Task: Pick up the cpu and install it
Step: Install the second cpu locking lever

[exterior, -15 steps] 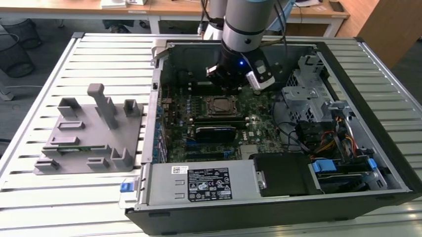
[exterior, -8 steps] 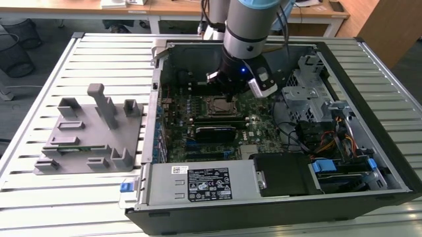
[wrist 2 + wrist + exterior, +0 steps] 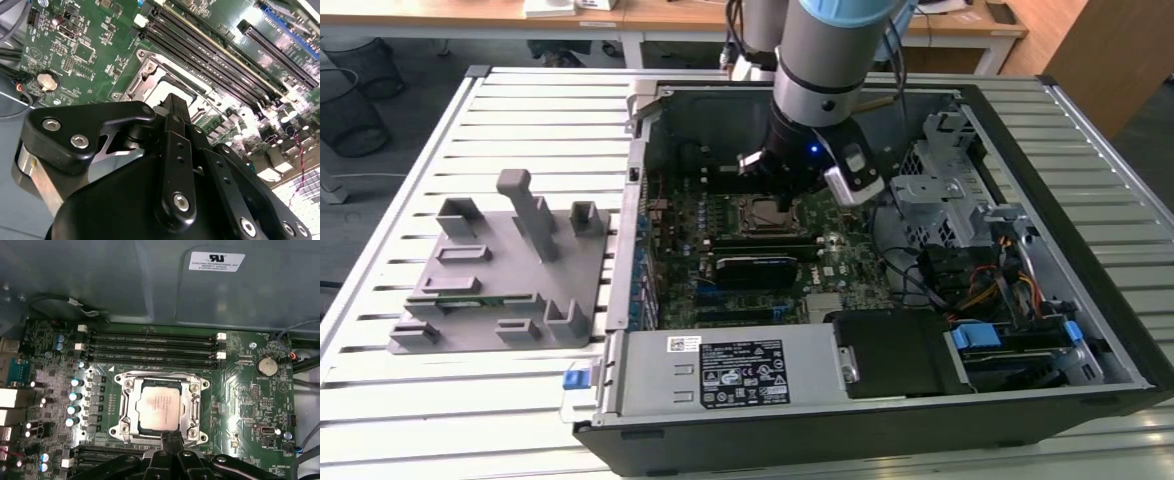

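A robot arm reaches into an open computer case (image 3: 1101, 300) on a slatted table (image 3: 494, 110), its gripper (image 3: 781, 205) low over the motherboard (image 3: 847, 245). In the first wrist view the cpu (image 3: 160, 410) lies flat inside the socket (image 3: 161, 407), silvery top up, its edges square with the metal frame around it. The gripper (image 3: 170, 440) has its fingers pressed together into a narrow tip at the near edge of the socket, just beside the cpu and holding nothing; whether the tip touches the frame cannot be told. In the second wrist view the closed fingers (image 3: 175, 107) point down at the same socket (image 3: 165, 85).

By this showing the pick-up and the placing are done, and the work stands at the seating stage: the chip is in its bed, the retention frame not visibly clamped over it. Anything further here calls for gentle, straight pressure, since a skewed push could disturb the chip on its contacts.

The count: one arm, one gripper, one cpu, one socket. One grey fixture (image 3: 507, 270) stands on the table at the exterior view's left, well apart from the case. One coin cell (image 3: 266, 366) sits on the board.
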`<state>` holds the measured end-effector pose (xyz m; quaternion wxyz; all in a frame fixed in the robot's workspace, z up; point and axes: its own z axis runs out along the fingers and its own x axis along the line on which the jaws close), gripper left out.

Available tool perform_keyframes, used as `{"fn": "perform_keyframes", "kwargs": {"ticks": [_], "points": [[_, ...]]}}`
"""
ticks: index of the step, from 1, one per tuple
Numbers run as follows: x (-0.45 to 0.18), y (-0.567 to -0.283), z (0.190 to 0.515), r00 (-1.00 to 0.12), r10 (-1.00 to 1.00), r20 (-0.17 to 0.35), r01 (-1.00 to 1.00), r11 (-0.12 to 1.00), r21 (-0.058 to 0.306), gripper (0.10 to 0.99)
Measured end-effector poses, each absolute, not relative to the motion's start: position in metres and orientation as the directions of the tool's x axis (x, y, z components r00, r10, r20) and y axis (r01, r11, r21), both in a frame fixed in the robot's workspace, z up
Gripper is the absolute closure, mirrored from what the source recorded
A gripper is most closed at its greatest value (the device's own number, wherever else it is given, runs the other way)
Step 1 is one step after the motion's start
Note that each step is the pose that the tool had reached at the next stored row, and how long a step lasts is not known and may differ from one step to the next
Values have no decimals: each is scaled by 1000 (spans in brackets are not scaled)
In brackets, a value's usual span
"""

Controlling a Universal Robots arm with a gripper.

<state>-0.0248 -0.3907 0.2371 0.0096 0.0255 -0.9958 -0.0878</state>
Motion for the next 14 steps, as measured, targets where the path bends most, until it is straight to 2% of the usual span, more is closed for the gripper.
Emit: {"fn": "perform_keyframes", "kwargs": {"ticks": [14], "points": [[-37,-403,235,-998,-57,15,-54,983,176,980]]}}
